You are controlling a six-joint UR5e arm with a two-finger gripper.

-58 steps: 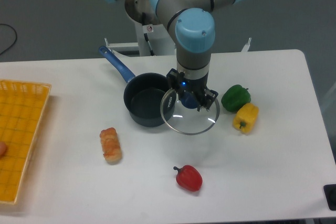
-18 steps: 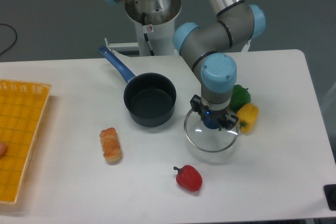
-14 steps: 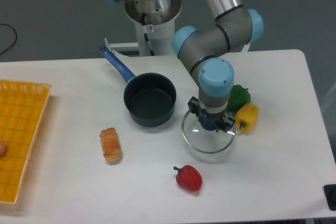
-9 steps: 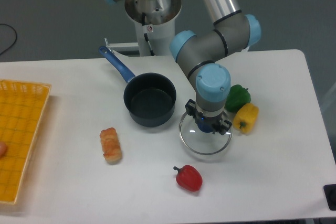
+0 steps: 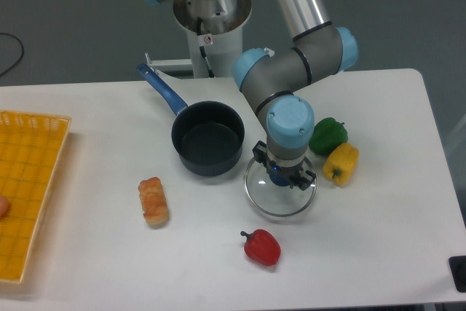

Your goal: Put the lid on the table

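Note:
The lid point(image 5: 279, 196) is a round clear glass disc with a thin silver rim, low over the white table point(image 5: 378, 238) just right of the dark blue saucepan point(image 5: 207, 138). My gripper point(image 5: 282, 174) points straight down over the lid's centre and is shut on its dark blue knob, which the fingers mostly hide. I cannot tell whether the lid's rim touches the tabletop.
A green pepper point(image 5: 328, 135) and a yellow pepper point(image 5: 341, 162) lie close to the lid's right. A red pepper point(image 5: 261, 247) lies in front of it. A bread roll point(image 5: 153, 200) lies left of centre, and a yellow grid tray point(image 5: 25, 187) stands at the left edge.
The gripper, with the lid in it, first moved right and forward off the saucepan. Over the last second it has drifted slowly back to the left, away from the yellow pepper.

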